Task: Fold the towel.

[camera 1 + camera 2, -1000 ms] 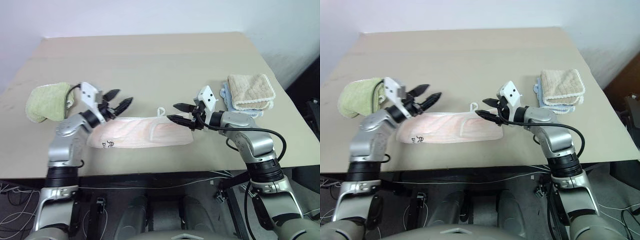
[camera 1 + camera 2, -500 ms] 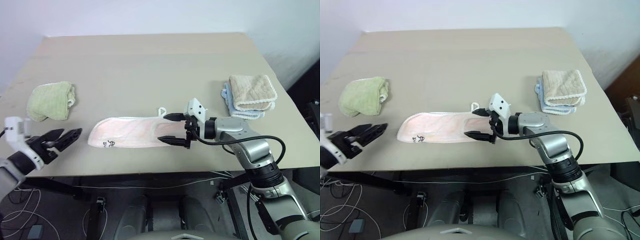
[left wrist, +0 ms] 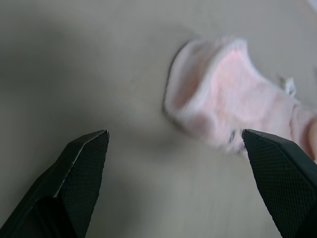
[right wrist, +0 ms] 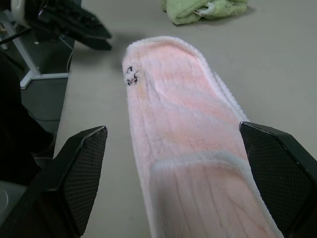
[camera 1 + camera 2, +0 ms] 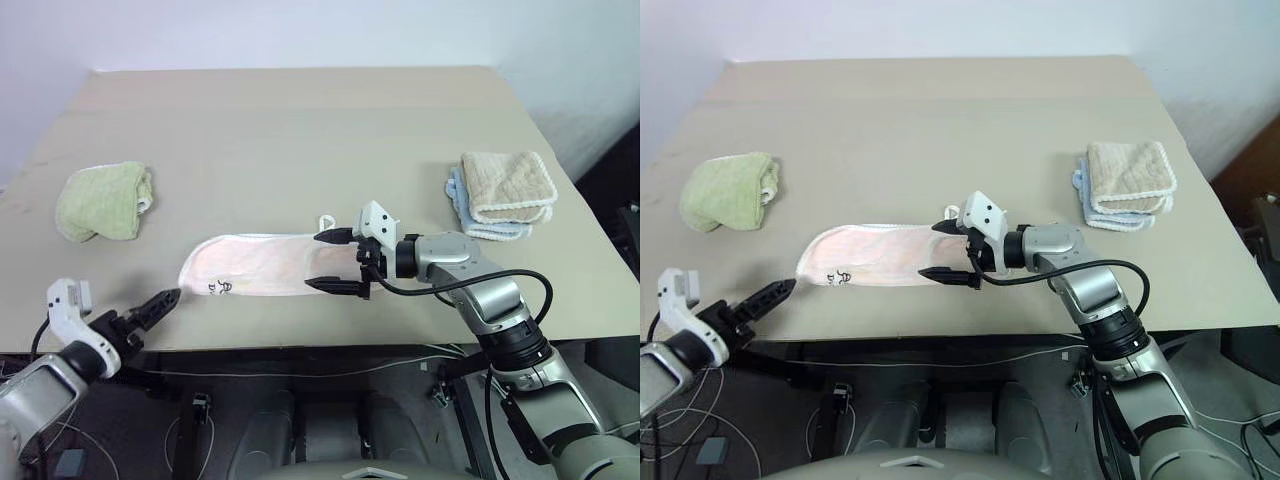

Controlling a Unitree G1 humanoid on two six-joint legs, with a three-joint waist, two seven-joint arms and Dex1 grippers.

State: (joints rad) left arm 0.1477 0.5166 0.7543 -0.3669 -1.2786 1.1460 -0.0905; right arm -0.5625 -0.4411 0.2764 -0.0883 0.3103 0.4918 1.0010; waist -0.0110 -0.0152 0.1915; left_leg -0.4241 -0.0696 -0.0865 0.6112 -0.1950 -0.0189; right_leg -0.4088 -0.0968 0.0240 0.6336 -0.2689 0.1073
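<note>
Since the towel [image 5: 262, 266] near the table's [image 5: 300, 130] front edge looks soft and floppy, my wide-open, empty left pincer should pinch its end.

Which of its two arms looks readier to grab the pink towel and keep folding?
Probably the left. The left gripper reaches open toward the pink towel's left end, while the right gripper, also open, hangs nearly still over the other end.

Towel [image 5: 262, 267] mid-table [image 5: 300, 130] (green towel [image 5: 100, 200] left, beige stack [image 5: 505, 190] right)
</note>
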